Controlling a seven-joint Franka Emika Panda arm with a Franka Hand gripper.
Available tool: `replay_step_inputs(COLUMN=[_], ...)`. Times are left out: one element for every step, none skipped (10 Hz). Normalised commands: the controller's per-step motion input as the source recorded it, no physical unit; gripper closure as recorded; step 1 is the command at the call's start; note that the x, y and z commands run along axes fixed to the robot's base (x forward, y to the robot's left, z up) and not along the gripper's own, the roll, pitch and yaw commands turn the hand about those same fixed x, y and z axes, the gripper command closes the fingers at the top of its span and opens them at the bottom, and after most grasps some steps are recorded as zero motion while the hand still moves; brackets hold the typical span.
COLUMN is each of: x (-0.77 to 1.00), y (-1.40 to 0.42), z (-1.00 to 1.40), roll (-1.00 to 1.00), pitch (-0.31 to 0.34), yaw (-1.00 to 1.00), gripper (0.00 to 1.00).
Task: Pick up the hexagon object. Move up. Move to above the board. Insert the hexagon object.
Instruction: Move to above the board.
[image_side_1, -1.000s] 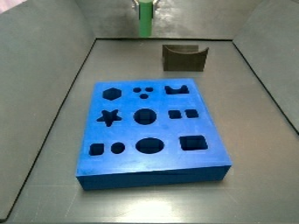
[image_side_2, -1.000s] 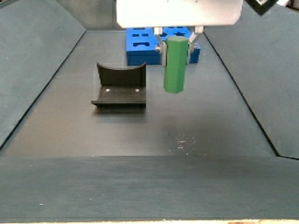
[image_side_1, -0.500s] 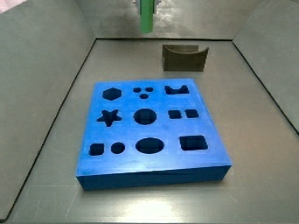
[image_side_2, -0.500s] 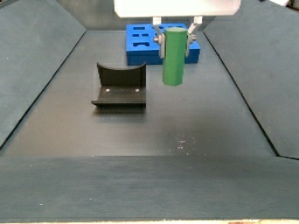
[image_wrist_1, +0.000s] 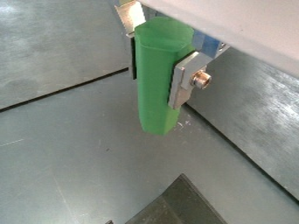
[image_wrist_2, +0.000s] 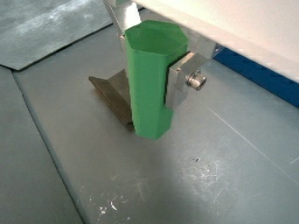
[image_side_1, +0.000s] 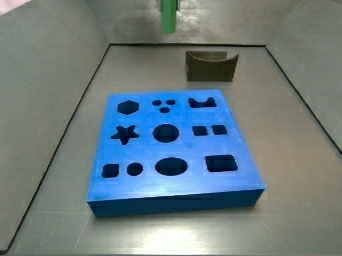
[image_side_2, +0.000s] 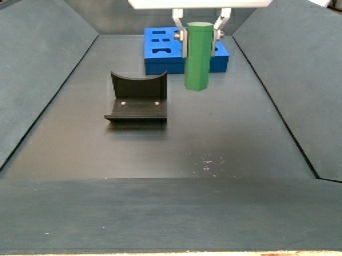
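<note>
My gripper (image_side_2: 198, 22) is shut on the hexagon object (image_side_2: 198, 56), a slim green peg that hangs upright well above the floor. Both wrist views show the peg (image_wrist_1: 156, 77) (image_wrist_2: 152, 80) clamped between the silver fingers (image_wrist_1: 186, 79) (image_wrist_2: 180, 80). In a side view only the peg's lower end (image_side_1: 167, 16) shows at the top edge, beyond the board's far end. The board (image_side_1: 140, 153), a thick blue slab with dark cut-outs, lies flat on the floor; its hexagon hole (image_side_1: 126, 106) is at the far left corner. In a side view the board (image_side_2: 164, 54) lies behind the peg.
A dark olive block with a notched top (image_side_1: 210, 66) stands off the board's far right corner; it also shows in a side view (image_side_2: 136, 98) and a wrist view (image_wrist_2: 114, 94). Sloped grey walls (image_side_1: 67, 100) enclose the floor on both sides.
The gripper has risen with the peg and moved slightly toward the board. The board and olive block have not moved.
</note>
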Motion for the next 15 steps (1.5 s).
replay_step_inputs(x=[-0.07,-0.07,-0.07,-0.07,-0.07,-0.07,-0.08,-0.08,-0.08,-0.08,-0.08,-0.09,-0.09,-0.09,-0.09], y=[-0.01,-0.01,0.00,0.00,0.00,0.00,0.01,0.01,0.01,0.01,0.01,0.02,0.02,0.02,0.02], z=[1.00,1.00,1.00,1.00,1.00,1.00,1.00,1.00,1.00,1.00,1.00,1.00,1.00,1.00,1.00], roll=[-0.03,-0.03,-0.03,-0.03,-0.03,-0.04,-0.05,-0.05,-0.05,-0.05,-0.05,-0.06,-0.07,-0.06,-0.06], pitch=[0.031,0.028,0.029,0.027,0.025,0.020,0.021,0.018,0.011,0.011,0.013,0.010,0.006,0.003,0.000], yaw=[-0.01,-0.01,-0.01,-0.01,-0.02,-0.01,-0.01,-0.02,-0.02,-0.02,-0.02,-0.03,-0.03,-0.03,-0.03], gripper=[1.00,1.00,1.00,1.00,1.00,1.00,1.00,1.00,1.00,1.00,1.00,1.00,1.00,1.00,1.00])
